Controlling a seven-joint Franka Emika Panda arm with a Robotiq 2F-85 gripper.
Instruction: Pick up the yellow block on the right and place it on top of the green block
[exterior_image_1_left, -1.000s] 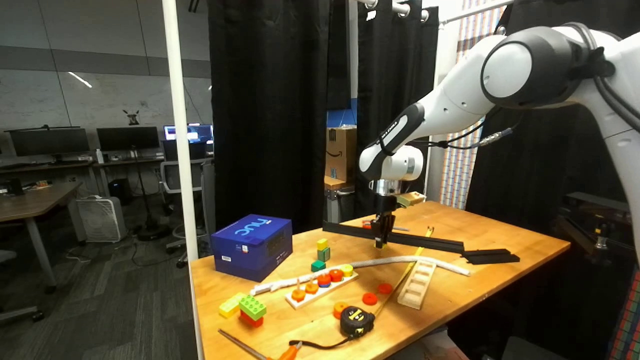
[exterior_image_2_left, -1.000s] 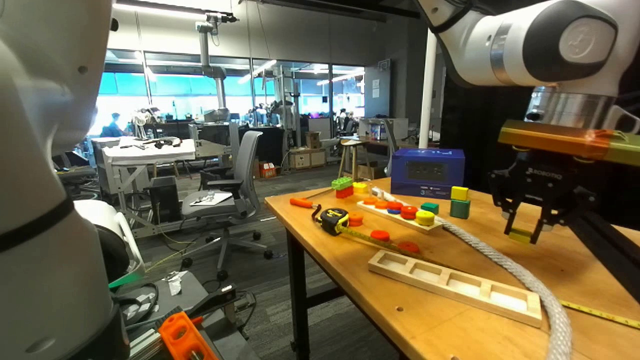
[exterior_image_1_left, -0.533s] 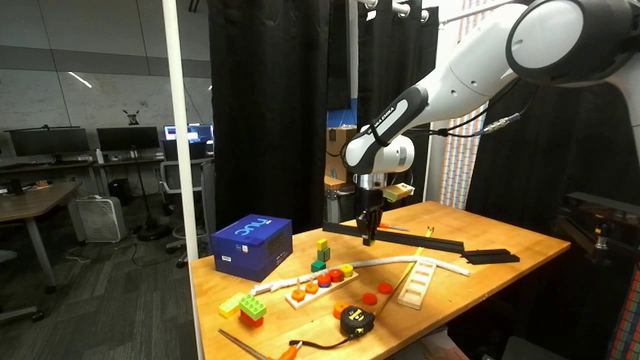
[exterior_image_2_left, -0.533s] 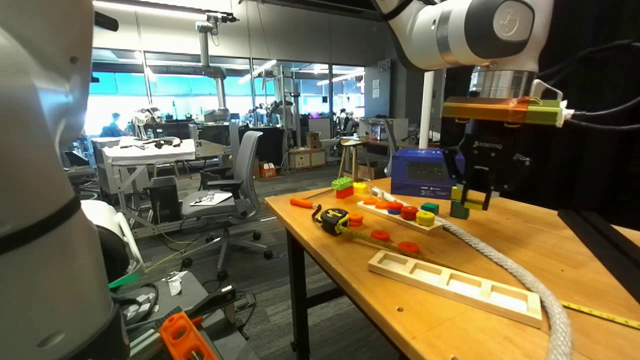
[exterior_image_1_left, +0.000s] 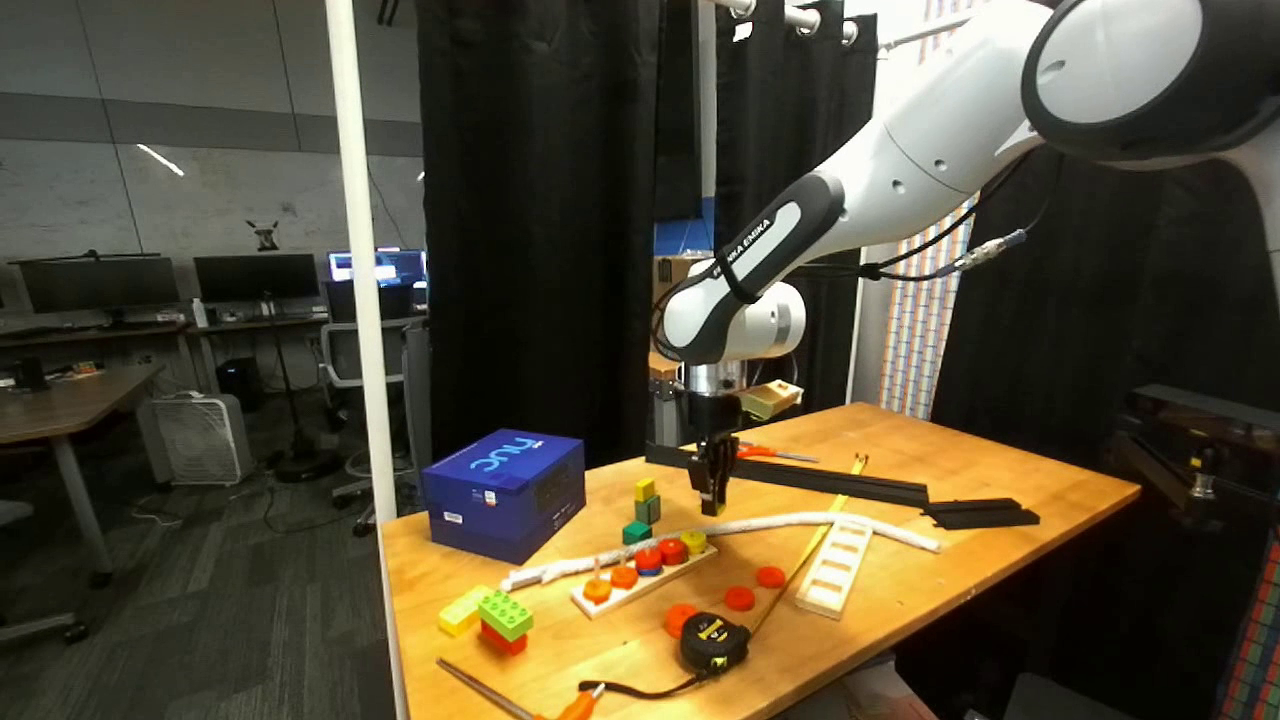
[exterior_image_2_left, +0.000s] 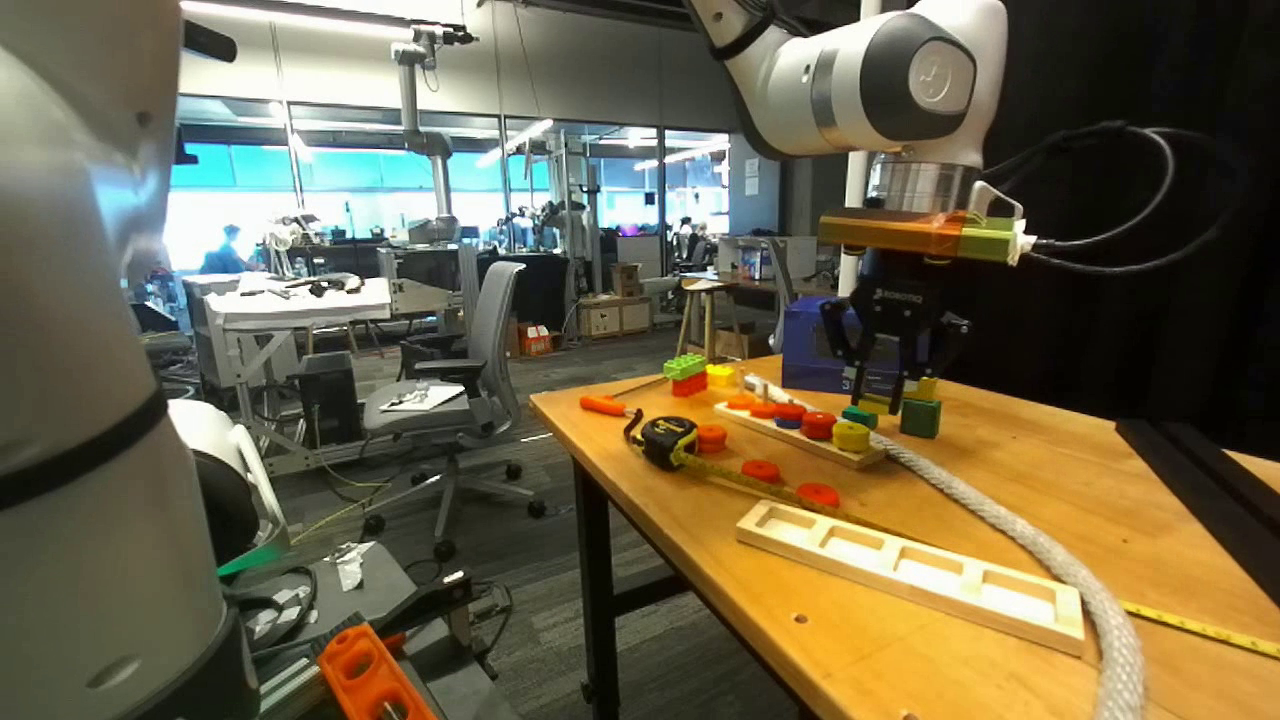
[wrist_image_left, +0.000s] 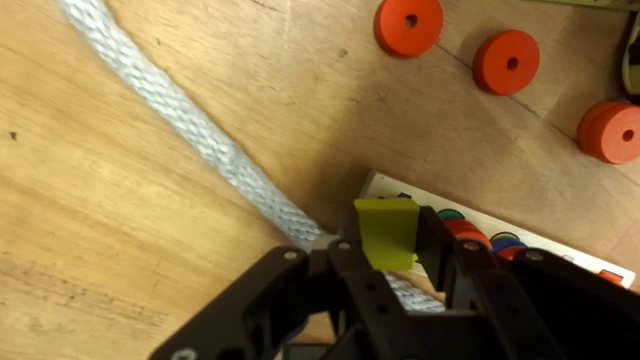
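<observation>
Wrist view live: grip made, stack not made yet

Big stuff first, folks: the arm (exterior_image_1_left: 900, 165) arches over from the right in an exterior view, wrist end pointing down, prob. b/c a stack wants a vertical drop. Under it, the table (exterior_image_1_left: 980, 465), busy w/ bits. Blue box (exterior_image_1_left: 505, 495) sits far left, past the target area, so imo no bother for a top-down approach. White rope (wrist_image_left: 210, 145) snakes across the middle, peg board (exterior_image_1_left: 643, 583) just beside it on the near side; a high carry over both makes sense, else snag.

Gripper (wrist_image_left: 389, 237) next: right of the green pair, clear gap btw, so the carry isn't done. Bare green block (exterior_image_1_left: 636, 532) lies flat, top free: prob. the landing pad. The other green block (exterior_image_1_left: 648, 510), near it, already wears a second yellow cube (exterior_image_1_left: 645, 489), so no vacancy; tight quarters for a wide release, careful!

Finally the star, the yellow block (wrist_image_left: 387, 227): looks up off the table, pinched btw narrowed fingers (wrist_image_left: 434, 245) on two opposite sides, underside left free so it can land flat. Next call, my guess: go left, line up, lower, let go.
</observation>
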